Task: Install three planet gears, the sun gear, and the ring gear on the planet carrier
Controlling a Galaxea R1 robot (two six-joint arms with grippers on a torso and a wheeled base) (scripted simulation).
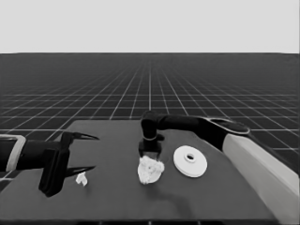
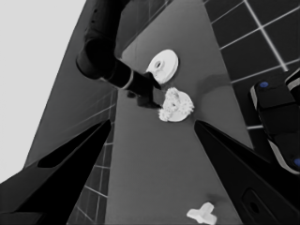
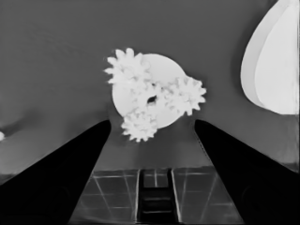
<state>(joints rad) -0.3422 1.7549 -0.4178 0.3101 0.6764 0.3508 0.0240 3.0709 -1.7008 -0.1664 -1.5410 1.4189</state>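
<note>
I am looking at a dark, matte desk (image 1: 112,197) standing on a floor ruled with a pale grid, under a blank pale band above the horizon. I am keeping the left hand (image 1: 84,152) parked over the desk's left end, its two long pointed fingers spread apart and gripping nothing; the thin white piece (image 1: 81,178) is lying on the desk just below them, untouched. I am holding the right hand (image 1: 150,154) pointing down directly above the smaller round part (image 1: 150,169) at mid-desk, its fingers (image 3: 70,178) standing wide apart and empty in the right wrist view. That part is a flat white disc, and the gears (image 3: 154,101) are sitting on it: three toothed wheels around its rim with a fourth meshing at the centre, its hole showing dark. The head view is rendering this cluster only as a lumpy white mass; the right wrist view alone is resolving the individual teeth. The larger round part (image 1: 190,161), thick with a raised hub and hole, is lying just beside it on the right, apart from it. The left wrist view is additionally showing dark machinery (image 2: 276,122) with small blue lights past the desk's edge.
</note>
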